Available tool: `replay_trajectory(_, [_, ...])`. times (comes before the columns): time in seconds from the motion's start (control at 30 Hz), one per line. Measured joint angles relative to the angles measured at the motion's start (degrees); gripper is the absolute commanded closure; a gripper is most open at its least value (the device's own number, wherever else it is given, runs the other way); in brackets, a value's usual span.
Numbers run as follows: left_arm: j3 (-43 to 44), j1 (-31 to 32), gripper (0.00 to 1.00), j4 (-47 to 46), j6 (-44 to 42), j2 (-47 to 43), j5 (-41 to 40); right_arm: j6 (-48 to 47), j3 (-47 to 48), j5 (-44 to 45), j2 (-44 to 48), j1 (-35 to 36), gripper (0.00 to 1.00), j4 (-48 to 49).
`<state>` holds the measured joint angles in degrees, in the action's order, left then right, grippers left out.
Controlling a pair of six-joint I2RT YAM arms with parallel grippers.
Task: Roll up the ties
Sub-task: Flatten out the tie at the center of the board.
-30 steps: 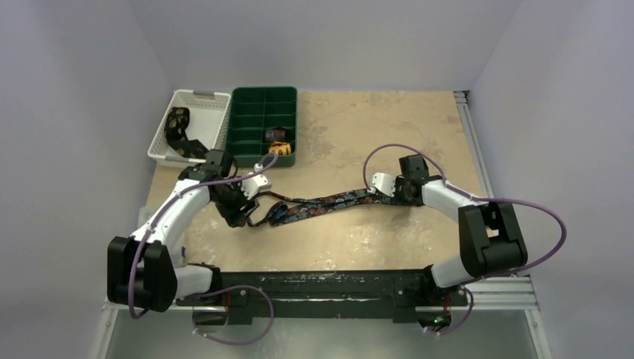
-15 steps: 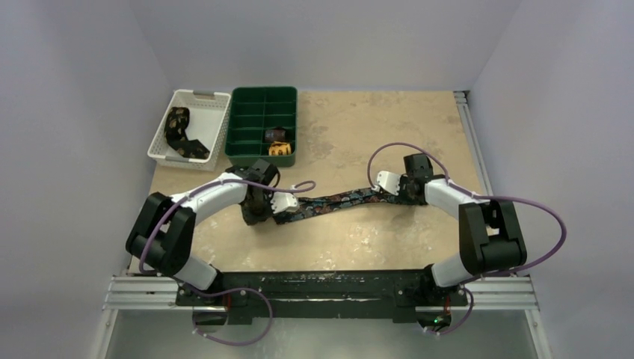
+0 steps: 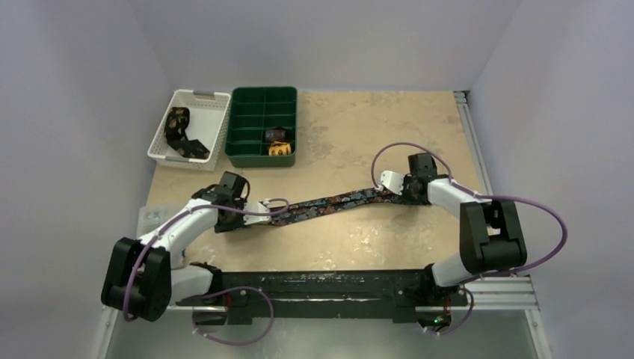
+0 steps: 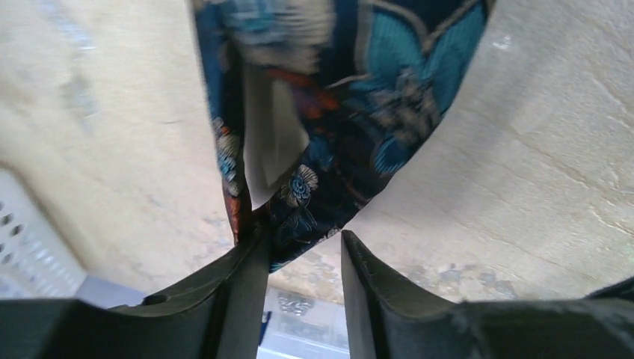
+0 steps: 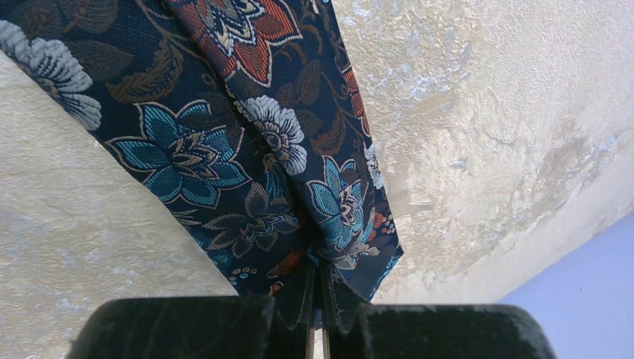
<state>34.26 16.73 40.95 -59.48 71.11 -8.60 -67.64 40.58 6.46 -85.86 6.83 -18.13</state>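
Navy tie (image 3: 329,202) lies flat on the surface (image 3: 351,127), stretched in a nearly straight diagonal between the two hands. Its left end is nearer the arm bases and its right end farther out.

Left hand (image 4: 305,247): fingers parted, with a clear gap between them. The tie's folded bend, with pale table showing between the strands, sits in that gap and touches the left finger only. It is not clamped. In the top view this hand (image 3: 263,208) is low over the tie's left end.

Right hand (image 5: 318,288): fingers brought almost together, with a fold of the tie's floral cloth pinched between them. In the top view this hand (image 3: 389,183) is at the tie's right end.

Far left corner of the surface:
- White basket (image 3: 223,131) holds a black-and-gold tie (image 3: 178,131), loosely heaped and not rolled.
- Green tray (image 3: 263,90) stands just beside the basket on its right.
- Two of the tray's near-right compartments each hold one roll: a dark rolled tie (image 3: 276,135), and a yellow rolled tie (image 3: 279,149) in the compartment nearer the arms.
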Motion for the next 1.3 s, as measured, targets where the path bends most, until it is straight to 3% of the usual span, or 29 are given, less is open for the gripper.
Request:
replay_trajectory(0.13, [2.3,-0.8,0.54,1.2,0.0,-6.9,3.5,-0.3,0.0,-0.2,0.0,-0.2,1.0,-0.1])
replay_trajectory(0.23, [8.2,-1.4,0.54,4.8,1.6,-13.6,10.6,-0.4,0.1,-0.3,0.0,-0.2,1.0,-0.3])
replay_trajectory(0.33, [15.1,-1.4,0.57,7.2,4.2,-13.9,16.3,-0.4,0.2,-0.6,0.0,-0.4,1.0,-0.5])
replay_trajectory(0.43, [19.5,-1.7,0.53,7.4,6.8,-6.7,18.6,-0.4,0.2,-0.9,0.0,-0.5,1.0,-0.5])
replay_trajectory(0.57, [19.4,-2.2,0.49,7.4,8.4,4.9,19.6,-0.4,0.2,-1.0,0.0,-0.5,1.0,-0.5])
replay_trajectory(0.8, [19.3,-2.4,0.48,7.8,8.7,13.3,20.0,-0.4,0.3,-1.0,0.0,-0.5,1.0,-1.0])
replay_trajectory(0.9, [19.0,-2.4,0.62,6.4,7.6,16.9,18.2,-0.4,0.4,-1.0,0.2,-0.6,1.0,-1.4])
replay_trajectory(1.03, [18.2,-2.4,1.0,2.8,6.8,21.0,13.6,-0.3,0.3,-1.6,1.0,-1.0,1.0,-3.5])
replay_trajectory(1.3, [22.4,-3.1,1.0,-0.6,9.4,19.2,11.8,0.1,1.1,-4.1,1.6,-1.3,1.0,-7.6])
